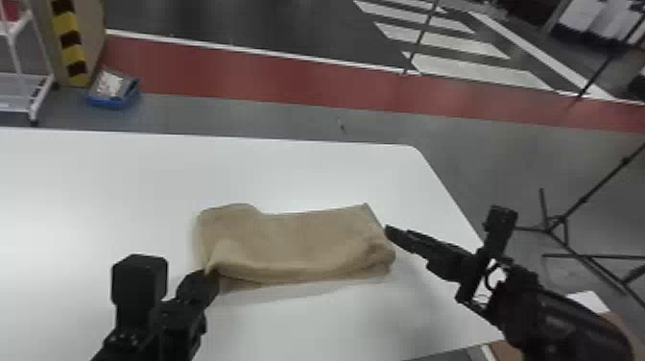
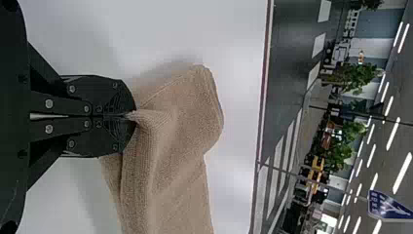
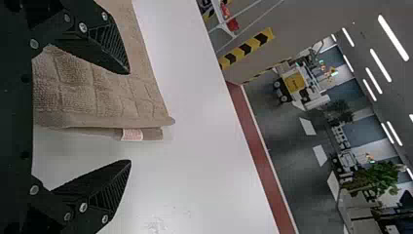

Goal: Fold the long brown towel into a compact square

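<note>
The brown towel (image 1: 302,245) lies folded in a rough rectangle on the white table (image 1: 120,192). At its near left corner is my left gripper (image 1: 211,274). In the left wrist view the left gripper (image 2: 132,116) is shut on a pinched bit of the towel (image 2: 180,126), which rises in a small peak there. My right gripper (image 1: 389,233) is at the towel's right end. In the right wrist view the right gripper (image 3: 130,117) stands open, with the edge of the towel (image 3: 107,92) and its small label between and beyond the fingers.
The table's far edge (image 1: 240,138) runs behind the towel, and its right edge slants down past the right arm. Beyond on the floor are a blue bin (image 1: 113,93), a white rack at the far left and a black tripod (image 1: 559,222) at the right.
</note>
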